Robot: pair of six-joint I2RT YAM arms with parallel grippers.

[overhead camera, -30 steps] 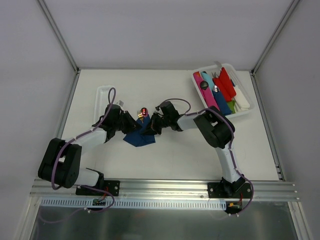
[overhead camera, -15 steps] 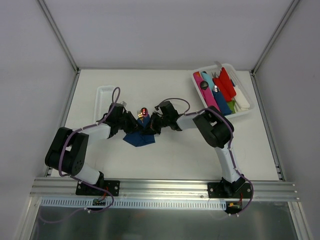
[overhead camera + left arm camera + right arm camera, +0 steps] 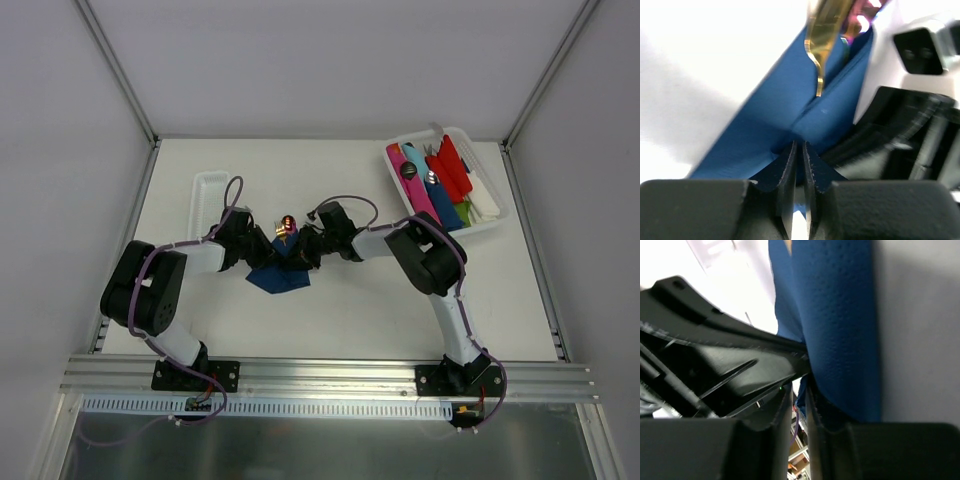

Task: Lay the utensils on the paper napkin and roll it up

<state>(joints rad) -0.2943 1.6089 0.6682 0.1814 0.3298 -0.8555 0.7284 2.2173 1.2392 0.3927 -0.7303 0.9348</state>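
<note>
Since a second ago the left arm's big elbow has swung up and in toward the middle. The left claw (image 3: 262,245) has slid a little closer to the paper napkin (image 3: 282,278). The right arm sits about where it was.

The left claw's fingers (image 3: 785,170) are almost together and pinch a fold of the blue napkin at their tips. The right claw (image 3: 303,250) has only a thin slit between its fingers (image 3: 782,410). The napkin lies against one finger, but I cannot tell if it is pinched.

The two claws face each other with the napkin bunched up between them. Its lower part lies on the table (image 3: 350,310). The utensils (image 3: 287,224), shiny gold and red, stick out of the top of the fold. A white tray (image 3: 205,185) lies off to the left. A bin (image 3: 497,221) of bright plastic things sits far to the right.
</note>
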